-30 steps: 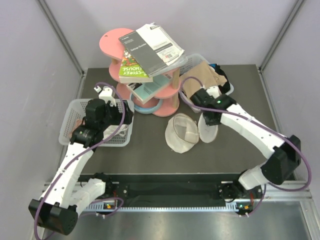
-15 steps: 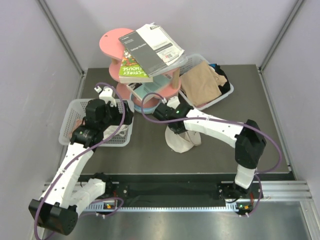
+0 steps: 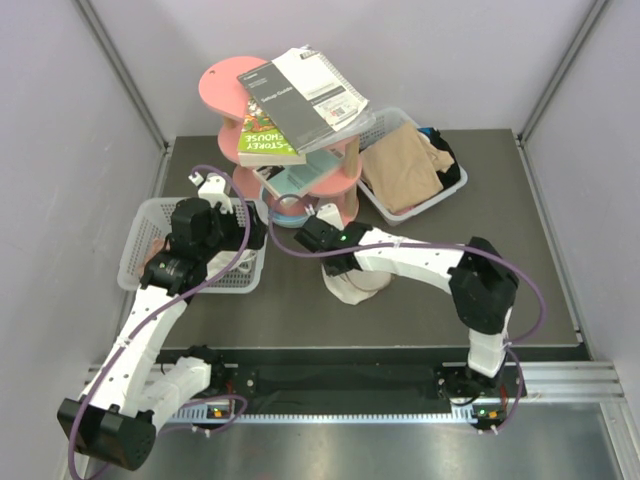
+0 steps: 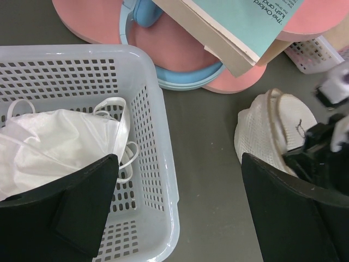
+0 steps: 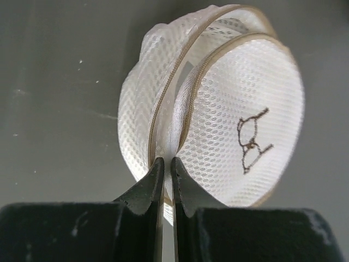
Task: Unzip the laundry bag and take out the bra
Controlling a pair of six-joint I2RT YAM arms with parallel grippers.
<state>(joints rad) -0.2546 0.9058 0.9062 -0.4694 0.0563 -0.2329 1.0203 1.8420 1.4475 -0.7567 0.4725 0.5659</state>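
laundry bag (image 3: 352,291) — half under right arm (image 3: 420,262)

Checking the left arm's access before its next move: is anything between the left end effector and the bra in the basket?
Nothing visible does. The bra lies uncovered in the white basket, just below the open left end effector. Only the basket's own walls surround it, and its top is open.

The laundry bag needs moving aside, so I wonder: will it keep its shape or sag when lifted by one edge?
Probably floppy: the laundry bag is thin mesh, and its unzipped halves gape where the right gripper pinches its edge. It is likely very light, so it should drag easily.
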